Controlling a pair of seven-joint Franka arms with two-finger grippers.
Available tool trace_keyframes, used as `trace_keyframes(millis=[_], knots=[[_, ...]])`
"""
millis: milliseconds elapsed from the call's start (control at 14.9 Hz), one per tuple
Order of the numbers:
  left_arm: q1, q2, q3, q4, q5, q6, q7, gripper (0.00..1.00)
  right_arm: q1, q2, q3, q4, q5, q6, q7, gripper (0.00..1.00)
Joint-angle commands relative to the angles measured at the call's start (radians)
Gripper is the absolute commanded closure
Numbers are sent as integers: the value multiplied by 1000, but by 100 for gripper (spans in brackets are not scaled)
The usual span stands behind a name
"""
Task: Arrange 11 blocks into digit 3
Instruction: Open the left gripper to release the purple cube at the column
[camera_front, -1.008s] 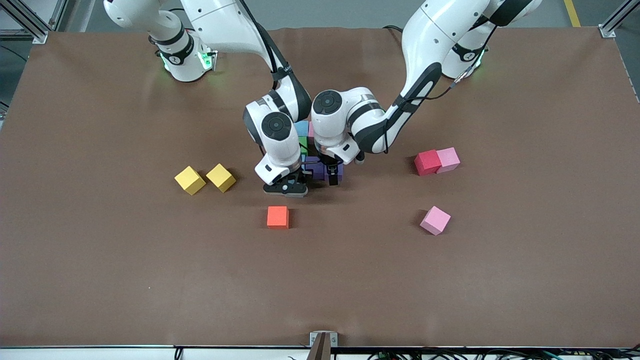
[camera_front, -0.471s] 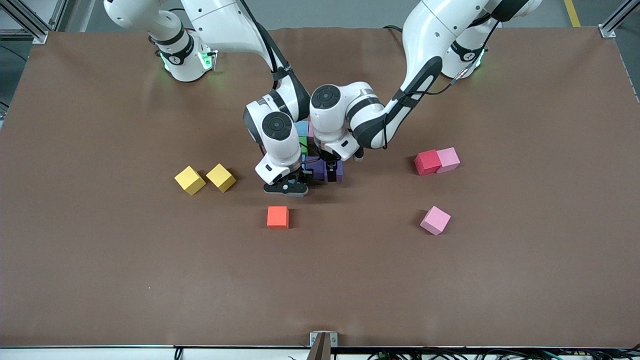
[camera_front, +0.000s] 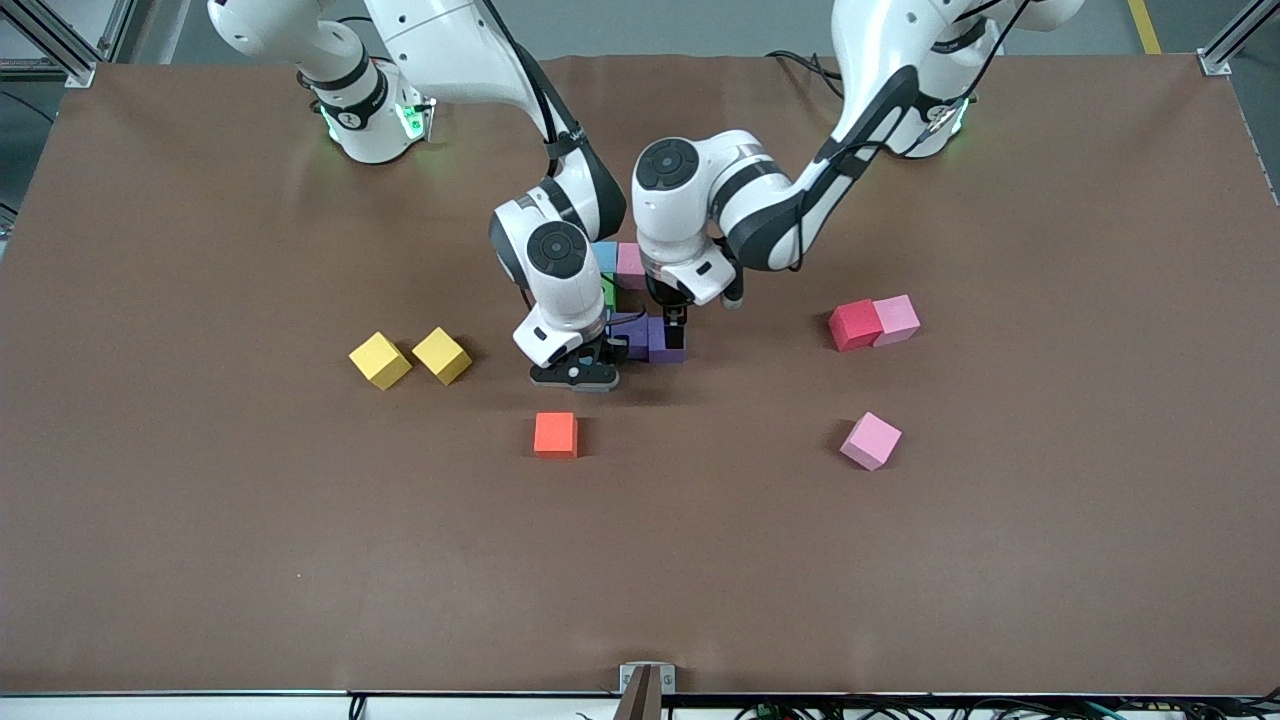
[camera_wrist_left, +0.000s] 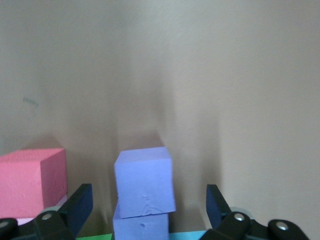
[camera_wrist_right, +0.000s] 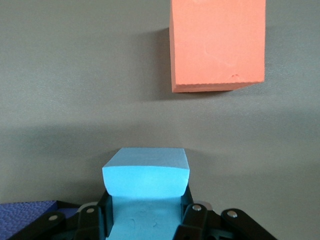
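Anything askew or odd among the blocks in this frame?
No: in the left wrist view, the two purple cubes lie side by side on the table, neither on top of the other. The open left gripper straddles them. Nothing looks damaged.

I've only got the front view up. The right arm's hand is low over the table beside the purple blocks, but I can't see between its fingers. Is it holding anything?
Observer: Yes. The right wrist view shows the right hand shut on a light blue cube.
Operator: What's ahead of that cube?
Observer: The orange cube, apart from it, with bare table between them.
Operator: And the left hand, open or shut?
Observer: The left hand is open. In its wrist view one finger stands to each side of the two purple cubes, with a gap on both sides.
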Motion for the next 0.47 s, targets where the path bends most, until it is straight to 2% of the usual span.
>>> trace_keyframes(millis=[0, 134, 403], knots=[[88, -64, -32, -37, -54, -13, 141, 0, 13, -7, 5, -30, 1, -4, 22, 95], [134, -80, -34, -28, -97, -16, 268, 0, 17, -7, 5, -30, 1, -9, 22, 95], [263, -94, -34, -3, -100, -50, 448, 0, 19, -8, 4, -30, 1, -19, 22, 95]])
